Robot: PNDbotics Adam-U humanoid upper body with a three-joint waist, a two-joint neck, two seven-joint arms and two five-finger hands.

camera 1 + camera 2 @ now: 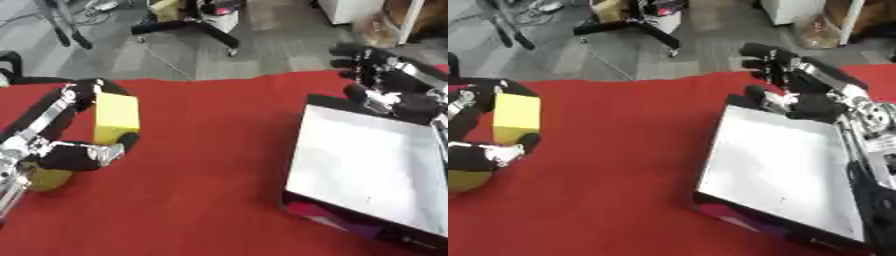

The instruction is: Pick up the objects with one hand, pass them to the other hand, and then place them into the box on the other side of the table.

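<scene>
Yellow block (115, 116) sits grasped between the left hand's (83, 150) curled fingers (77, 95); right hand (798, 87) released.

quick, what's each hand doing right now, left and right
Left hand: shut on the yellow block, fingers and thumb curled round it.
Right hand: open, holding nothing, above the far edge of the box.

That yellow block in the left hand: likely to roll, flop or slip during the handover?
The yellow block has flat faces and square edges, so it probably won't roll. It holds its shape between the left hand's curled fingers and thumb, suggesting stiffness. Its plain, smooth-looking faces might slip.
</scene>
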